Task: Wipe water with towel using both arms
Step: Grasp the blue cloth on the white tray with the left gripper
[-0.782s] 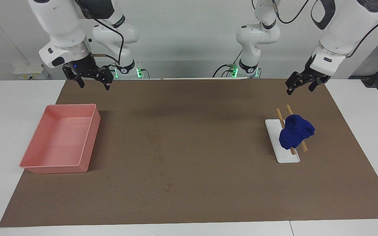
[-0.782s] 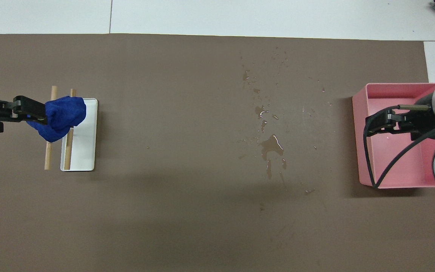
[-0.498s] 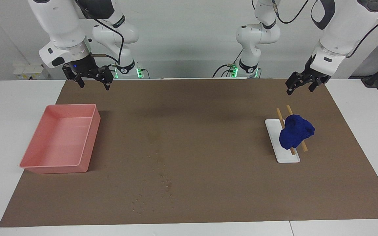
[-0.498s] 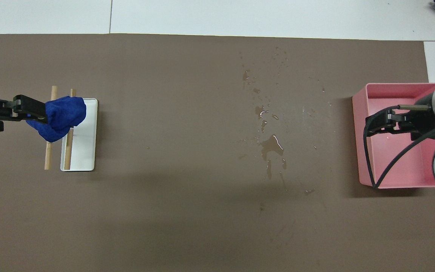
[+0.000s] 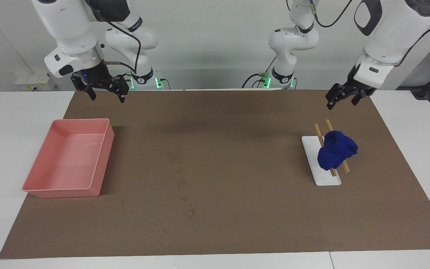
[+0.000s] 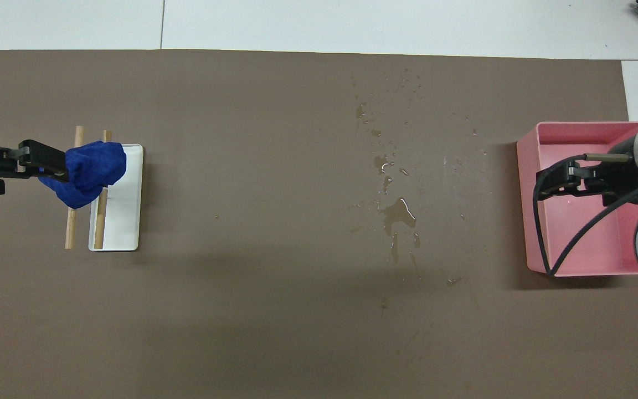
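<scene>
Towel (image 5: 336,150) draped on stand (image 5: 321,175), untouched | water (image 6: 398,210) mid-table, unwiped | left gripper (image 5: 342,98) edges slightly, jaws apart, above mat near towel | right gripper (image 5: 105,90) waits, jaws apart: pickup pending

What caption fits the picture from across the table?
Both open grippers, left and right, wait raised; blue towel drapes the stand's sticks, water unwiped.
</scene>
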`<state>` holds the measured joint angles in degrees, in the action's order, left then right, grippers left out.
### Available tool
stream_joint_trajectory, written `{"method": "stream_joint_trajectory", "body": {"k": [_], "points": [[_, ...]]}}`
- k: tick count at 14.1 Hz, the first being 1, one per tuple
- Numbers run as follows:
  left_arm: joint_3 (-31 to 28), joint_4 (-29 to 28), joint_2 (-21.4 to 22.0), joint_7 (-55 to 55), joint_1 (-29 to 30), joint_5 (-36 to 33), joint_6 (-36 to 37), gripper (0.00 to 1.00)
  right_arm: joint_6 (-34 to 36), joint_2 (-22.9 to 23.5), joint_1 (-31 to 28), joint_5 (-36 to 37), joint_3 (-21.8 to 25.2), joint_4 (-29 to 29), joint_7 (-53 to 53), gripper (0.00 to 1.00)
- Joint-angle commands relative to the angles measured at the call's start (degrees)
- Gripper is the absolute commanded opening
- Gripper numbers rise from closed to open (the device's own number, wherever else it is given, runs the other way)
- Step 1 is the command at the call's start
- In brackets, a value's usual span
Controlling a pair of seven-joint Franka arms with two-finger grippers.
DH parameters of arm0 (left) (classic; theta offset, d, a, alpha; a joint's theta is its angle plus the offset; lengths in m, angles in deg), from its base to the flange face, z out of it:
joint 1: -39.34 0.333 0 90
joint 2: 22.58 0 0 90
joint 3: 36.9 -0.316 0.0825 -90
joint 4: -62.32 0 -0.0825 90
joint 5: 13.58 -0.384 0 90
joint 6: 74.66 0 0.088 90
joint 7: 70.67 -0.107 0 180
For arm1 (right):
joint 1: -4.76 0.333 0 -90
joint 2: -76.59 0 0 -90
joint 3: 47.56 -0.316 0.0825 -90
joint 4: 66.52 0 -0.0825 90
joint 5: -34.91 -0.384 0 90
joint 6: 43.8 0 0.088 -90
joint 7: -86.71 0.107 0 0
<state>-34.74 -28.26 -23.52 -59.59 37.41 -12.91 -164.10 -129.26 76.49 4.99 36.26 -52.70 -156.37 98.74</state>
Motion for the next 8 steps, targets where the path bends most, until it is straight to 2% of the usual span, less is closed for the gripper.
{"method": "stream_joint_trajectory", "body": {"k": [1,3,6,8], "points": [[0.4,-2.0,1.0,0.7,0.5,-0.8,-2.0,1.00,0.1,-0.3,-0.8,0.0,-0.4,-0.2,-0.7,1.00],[0.4,-4.9,2.2,0.4,0.5,-0.8,-6.4,1.00,0.2,-0.3,-0.8,0.0,-0.4,-0.2,-0.9,1.00],[0.3,-14.2,5.5,0.1,0.8,-1.0,-18.2,1.00,0.2,-0.3,-0.8,0.0,-0.4,-0.1,-1.0,1.00],[0.3,-15.1,5.4,-0.3,2.5,-1.1,-20.7,1.00,0.3,-0.3,-0.8,0.0,-0.4,-0.1,-1.0,1.00]]}}
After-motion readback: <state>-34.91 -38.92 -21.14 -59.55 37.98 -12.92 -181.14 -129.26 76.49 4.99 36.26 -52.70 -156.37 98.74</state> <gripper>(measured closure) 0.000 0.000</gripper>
